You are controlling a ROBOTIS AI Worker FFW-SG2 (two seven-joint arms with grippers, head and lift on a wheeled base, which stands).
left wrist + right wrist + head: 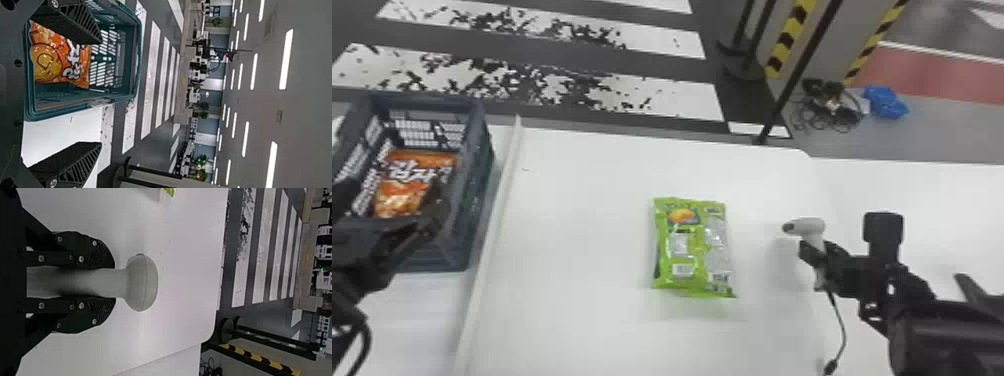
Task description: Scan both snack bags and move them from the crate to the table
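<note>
orange bag (407, 186) in crate, green bag (689, 250) flat on table

One orange snack bag (399, 192), one green snack bag (693, 250): two total. One crate (475, 175). One scanner (809, 226).

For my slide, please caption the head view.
Green snack bag on white table; orange snack bag in dark plastic crate; right gripper holding pale pistol-shaped scanner.

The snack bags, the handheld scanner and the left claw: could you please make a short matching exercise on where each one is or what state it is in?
1. green snack bag
2. orange snack bag
3. handheld scanner
4. left claw

A. inside the crate
B. open and empty
C. lying on the white table
D. gripped by the right claw

Pairs: 1-C, 2-A, 3-D, 4-B
</note>
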